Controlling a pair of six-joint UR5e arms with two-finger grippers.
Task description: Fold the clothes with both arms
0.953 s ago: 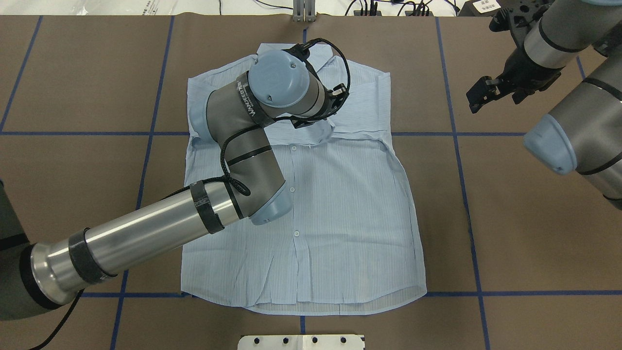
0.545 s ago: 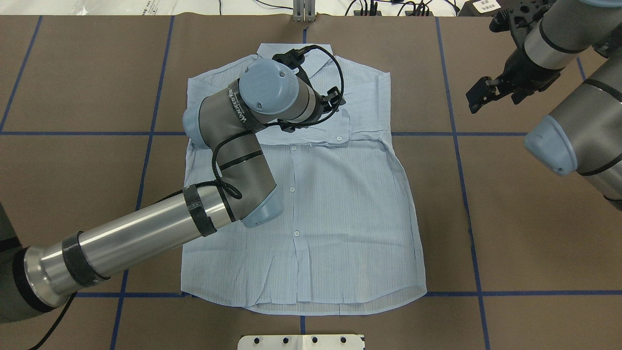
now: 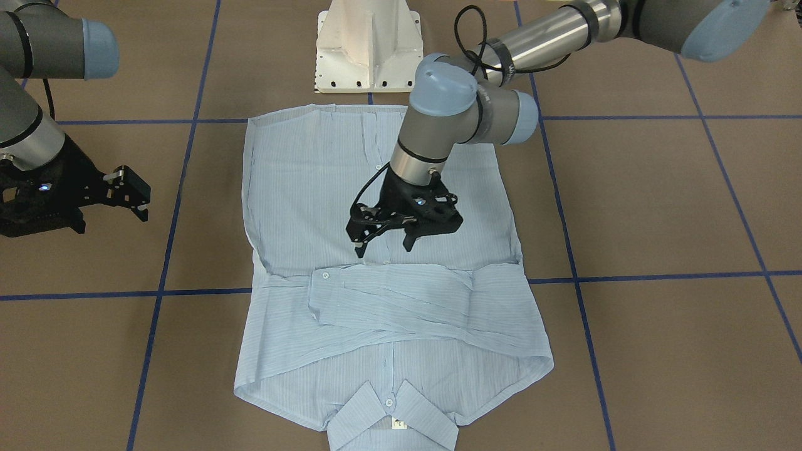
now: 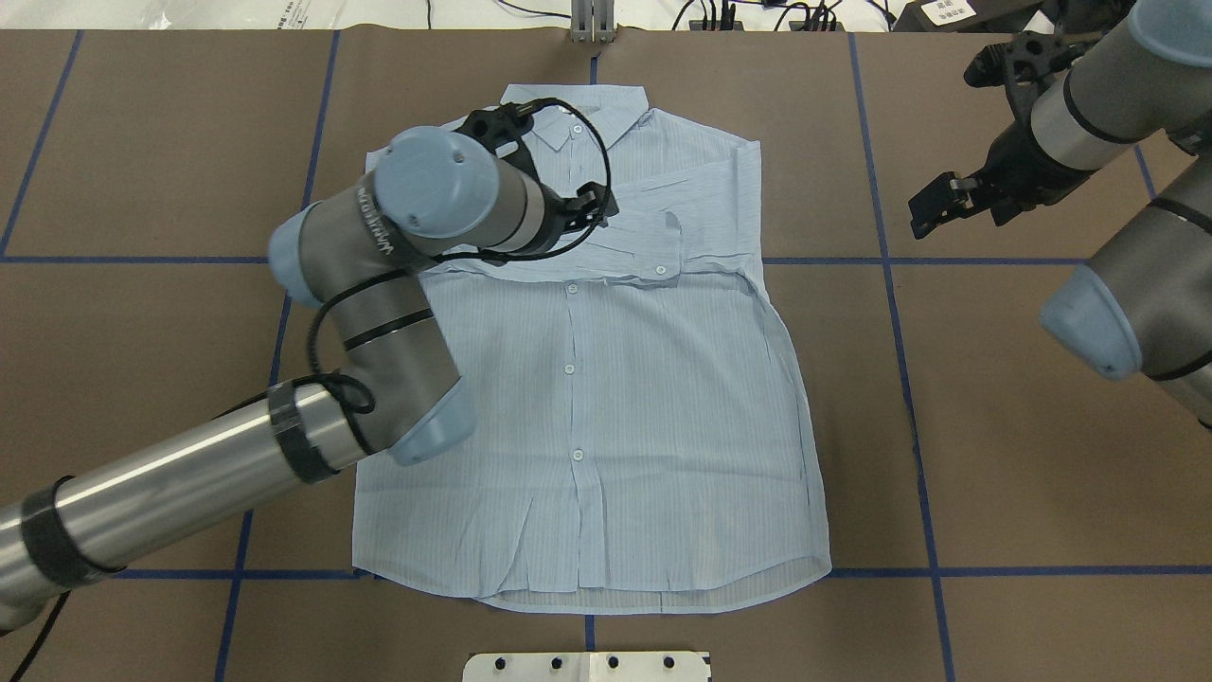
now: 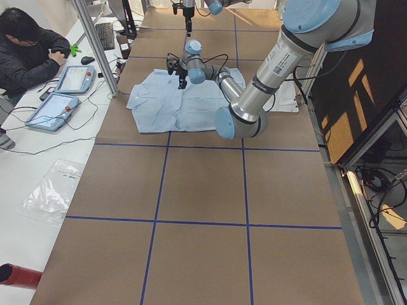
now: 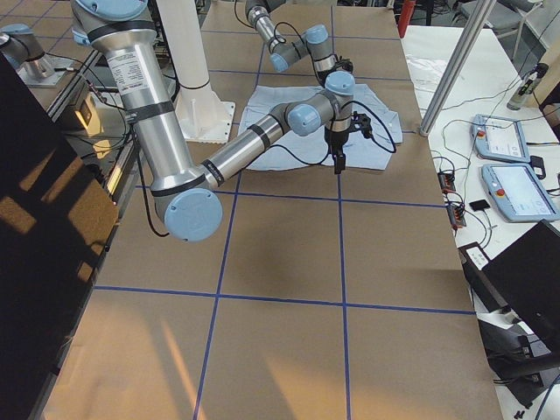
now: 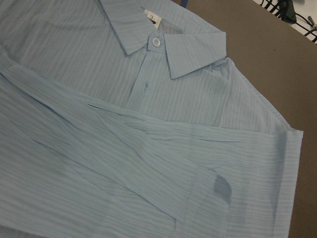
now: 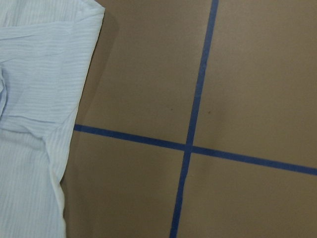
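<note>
Stage: the shirt [image 4: 663, 407] lies flat on the brown table [image 4: 994, 426], front up and buttoned, with its collar [image 3: 391, 413] at the far edge from the robot.
Done: both long sleeves are laid across the chest in one overlapping band [image 3: 401, 297] just below the collar, one cuff [image 4: 663, 242] on top.
Left to do: the body is unfolded. The hem [image 4: 653, 592] lies full length toward the robot, so the folds that shorten and narrow the shirt appear not yet made.
Left gripper [image 3: 383, 249]: jaws apart and holding nothing. It points down over the middle of the shirt, near the button line, on the hem side of the sleeve band, and seems clear of the cloth.
Right gripper [image 3: 139, 194]: fingers look spread and empty. It hangs over bare table beside the shirt's side edge at about chest level, well apart from the cloth.
Judgement: roughly the first part is done; neither arm has a grip for the next fold.
</note>
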